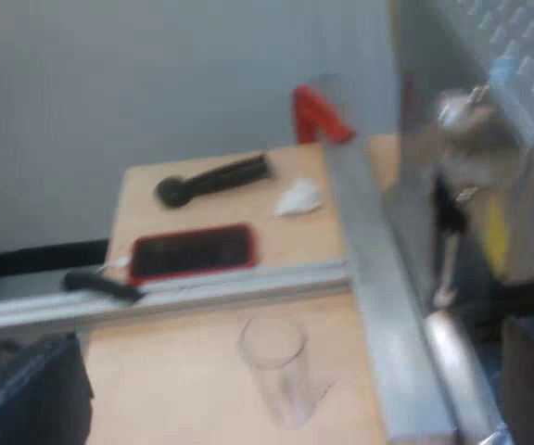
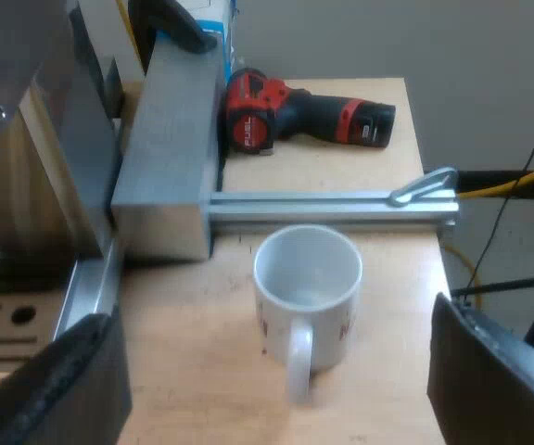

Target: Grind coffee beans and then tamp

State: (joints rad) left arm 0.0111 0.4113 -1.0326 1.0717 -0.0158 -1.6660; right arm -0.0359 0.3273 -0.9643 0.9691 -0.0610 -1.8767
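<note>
**Both grippers released; glass and mug stand empty**

Left wrist view: left gripper (image 1: 286, 408) hovers over the wooden tabletop (image 1: 174, 371), jaws spread wide, nothing btw them. Just ahead stands the measuring glass (image 1: 273, 357), upright and clear; looks empty, tho blur makes that hard to confirm. Beyond it an aluminium rail (image 1: 184, 292) crosses the top. Past the rail lies a flat black slab w/ red rim (image 1: 191, 250), prob. a phone in a case. Then come a black long-handled tool (image 1: 213, 179) and a small white crumpled scrap (image 1: 299, 197). Farthest is a red shape (image 1: 318, 116), too blurred to name. A steel edge (image 1: 378, 278) runs alongside; what sits behind it is smeared, can't tell.

Right wrist view: right gripper (image 2: 281, 394) is likewise released, fingers far apart, grasping nothing. Close in, btw the fingers, stands the white mug (image 2: 306, 278), upright and empty, handle toward the camera. Behind it a grooved bar (image 2: 332, 206) w/ a lever (image 2: 422, 185) at its end butts a grey metal block (image 2: 170, 139). Beyond the bar a red-and-black cordless driver (image 2: 304, 120) lies on its side. A wooden panel w/ holes (image 2: 7, 320) is partly cut off.
</note>
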